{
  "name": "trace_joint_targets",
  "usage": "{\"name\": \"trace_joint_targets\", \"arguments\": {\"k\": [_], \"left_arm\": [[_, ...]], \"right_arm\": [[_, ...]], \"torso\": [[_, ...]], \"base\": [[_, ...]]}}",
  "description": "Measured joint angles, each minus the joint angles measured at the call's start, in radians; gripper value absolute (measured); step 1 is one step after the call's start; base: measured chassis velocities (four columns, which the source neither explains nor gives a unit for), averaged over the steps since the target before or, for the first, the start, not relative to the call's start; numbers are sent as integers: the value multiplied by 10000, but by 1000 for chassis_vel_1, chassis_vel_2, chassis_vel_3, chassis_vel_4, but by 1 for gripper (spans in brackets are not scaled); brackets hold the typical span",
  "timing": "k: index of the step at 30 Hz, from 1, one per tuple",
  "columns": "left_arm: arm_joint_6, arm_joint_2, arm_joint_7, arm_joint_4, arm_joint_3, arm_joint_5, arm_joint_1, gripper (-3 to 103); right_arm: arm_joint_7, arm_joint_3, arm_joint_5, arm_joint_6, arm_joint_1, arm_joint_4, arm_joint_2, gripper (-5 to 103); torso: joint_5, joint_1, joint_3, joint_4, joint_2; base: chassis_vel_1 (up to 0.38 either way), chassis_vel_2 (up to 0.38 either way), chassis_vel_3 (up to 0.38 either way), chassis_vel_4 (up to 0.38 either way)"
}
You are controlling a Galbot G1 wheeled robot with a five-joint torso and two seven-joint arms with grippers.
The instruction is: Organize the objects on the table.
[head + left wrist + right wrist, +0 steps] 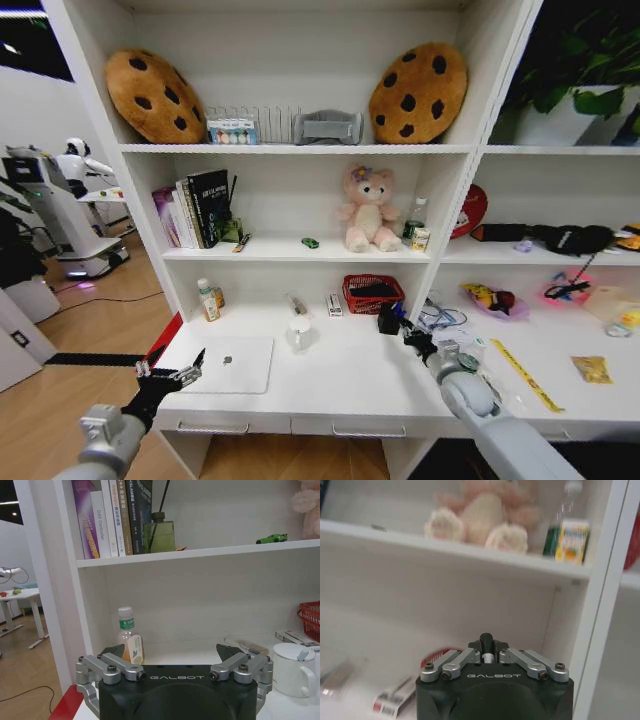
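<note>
A silver laptop (pixel 232 363) lies shut at the left of the white table (pixel 350 390). My left gripper (pixel 170 375) hovers open at the table's front left corner, just left of the laptop, with nothing between its fingers (pixel 112 652). A white mug (pixel 299 333) (pixel 295 669) stands to the right of the laptop, and a small bottle (pixel 207 299) (pixel 126 632) stands at the back left. My right gripper (pixel 392 318) (pixel 487 642) is raised in front of the red basket (pixel 373 292); it is shut, and a thin silvery pen seems pinched between its fingers. A tiny green toy car (pixel 311 242) (pixel 272 538) sits on the shelf above.
A pink plush bear (pixel 368 208) (pixel 480 515) sits on the shelf above the basket. A small box (pixel 334 304) (pixel 395 700) lies by the basket. Books (pixel 195 210) fill the shelf's left end. Cables, glasses and packets (pixel 590 368) crowd the table's right half. Drawers (pixel 368 430) line the front edge.
</note>
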Motion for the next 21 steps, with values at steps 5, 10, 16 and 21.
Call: {"name": "trace_joint_targets", "arguments": {"k": [5,10,16,21], "left_arm": [[0,0,0,1,0,0,0,100],[0,0,0,0,0,0,0,100],[0,0,0,1,0,0,0,100],[0,0,0,0,0,0,0,100]], "right_arm": [[364,-547,-339,1690,1133,-1462,331,12],[306,-1097,-807,2640,1992,-3032,615,12],[454,-1412,-1125,2888,2484,-3895,910,12],[853,-1487,-1425,3042,2775,-4402,1108,12]], "torso": [[6,0,1,0,-1],[6,1,1,0,-1],[3,1,1,0,-1],[4,1,1,-4,-1]], "base": [[0,0,0,0],[0,0,0,0],[0,0,0,0],[0,0,0,0]]}}
